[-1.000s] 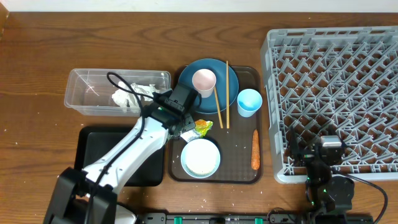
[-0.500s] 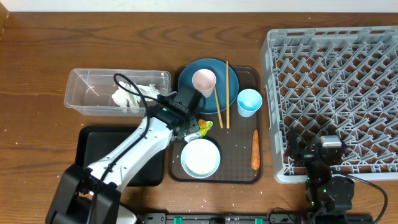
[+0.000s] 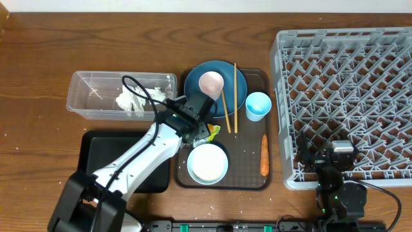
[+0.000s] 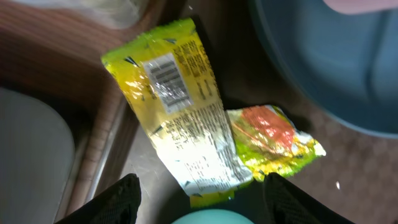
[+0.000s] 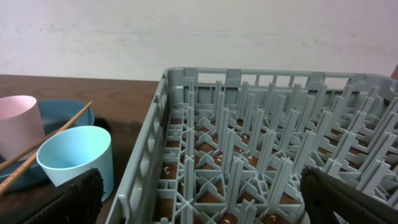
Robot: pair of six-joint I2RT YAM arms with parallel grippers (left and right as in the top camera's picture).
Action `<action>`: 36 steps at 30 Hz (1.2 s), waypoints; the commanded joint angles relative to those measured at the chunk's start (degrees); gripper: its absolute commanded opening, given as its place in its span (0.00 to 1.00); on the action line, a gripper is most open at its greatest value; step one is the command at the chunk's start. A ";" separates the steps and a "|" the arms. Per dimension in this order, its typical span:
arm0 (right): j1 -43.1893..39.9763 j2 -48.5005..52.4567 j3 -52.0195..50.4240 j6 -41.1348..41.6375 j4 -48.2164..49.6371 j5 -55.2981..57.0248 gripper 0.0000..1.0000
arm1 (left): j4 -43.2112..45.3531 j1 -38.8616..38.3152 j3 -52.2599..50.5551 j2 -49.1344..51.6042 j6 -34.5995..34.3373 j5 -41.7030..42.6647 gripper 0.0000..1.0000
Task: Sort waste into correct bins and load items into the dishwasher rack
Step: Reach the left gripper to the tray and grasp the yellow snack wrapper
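Observation:
The yellow-green snack wrapper lies flat on the brown serving tray, between the dark blue plate and the light blue bowl. My left gripper hovers open just over it, its near end between the fingertips and nothing gripped. The pink cup stands on the plate, with the chopsticks across its right side. The light blue cup and the carrot sit further right. My right gripper is open above the front left corner of the grey rack.
The clear tub at the left holds crumpled white paper. In front of it lies the black tray, partly under my left arm. The rack's wall stands right beside the serving tray.
My left gripper has opened wider and shifted a little to the right, over the wrapper. The right arm has not moved.

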 commanded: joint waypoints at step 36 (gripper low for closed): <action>-0.55 -0.31 -0.04 -0.22 -0.22 -0.02 0.99 | 6.23 -3.19 -0.33 10.49 -4.04 -6.21 0.27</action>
